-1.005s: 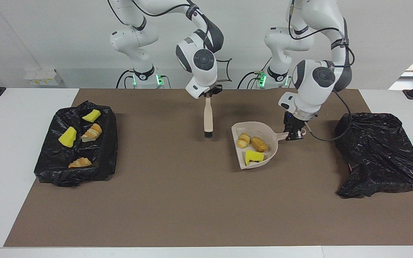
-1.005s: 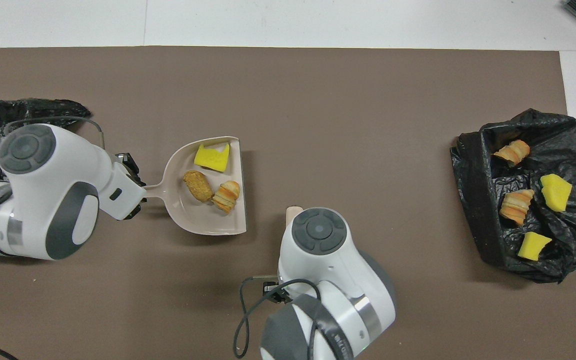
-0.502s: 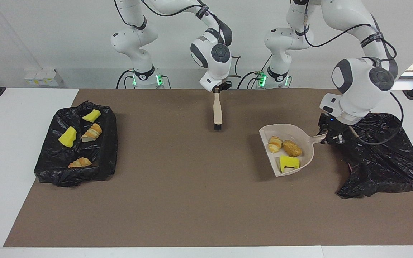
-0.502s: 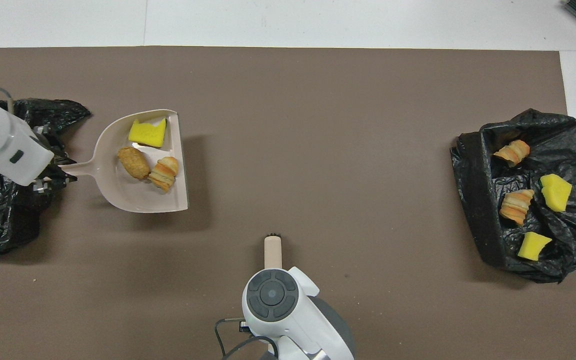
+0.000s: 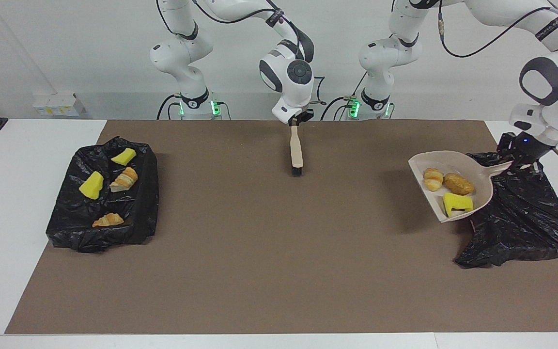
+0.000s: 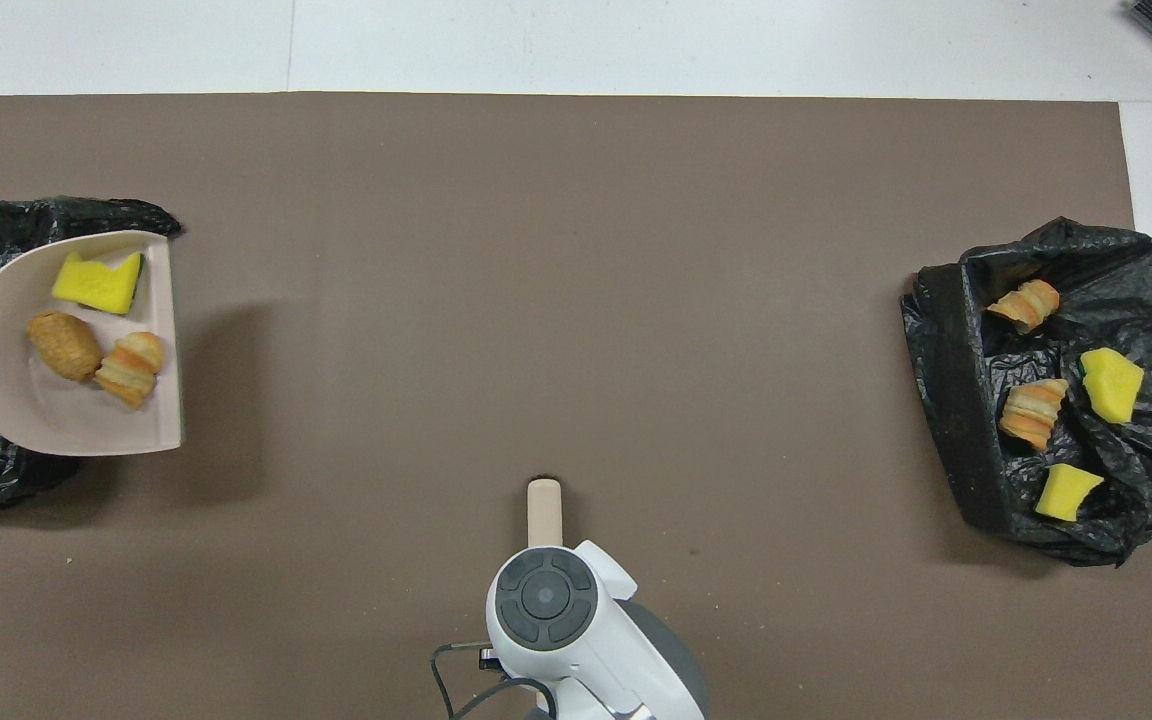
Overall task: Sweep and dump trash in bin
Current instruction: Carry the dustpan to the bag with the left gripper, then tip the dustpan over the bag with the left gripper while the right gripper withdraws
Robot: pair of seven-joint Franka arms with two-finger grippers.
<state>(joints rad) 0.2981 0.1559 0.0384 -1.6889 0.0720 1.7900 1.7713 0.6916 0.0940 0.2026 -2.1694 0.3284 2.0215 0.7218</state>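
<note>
My left gripper is shut on the handle of the beige dustpan and holds it in the air over the edge of a black bag at the left arm's end. The pan carries three trash pieces: a croissant chunk, a brown pastry and a yellow sponge wedge. My right gripper is shut on the brush, which rests bristles down on the mat's middle near the robots. The left gripper is out of the overhead view.
A second black bag at the right arm's end holds several trash pieces, yellow wedges and croissant chunks. The brown mat covers the table between the bags.
My left gripper has carried the dustpan with its three pieces up and toward the left arm's end, over the black bag's edge. The right gripper drew the brush back toward the robots, then held still.
</note>
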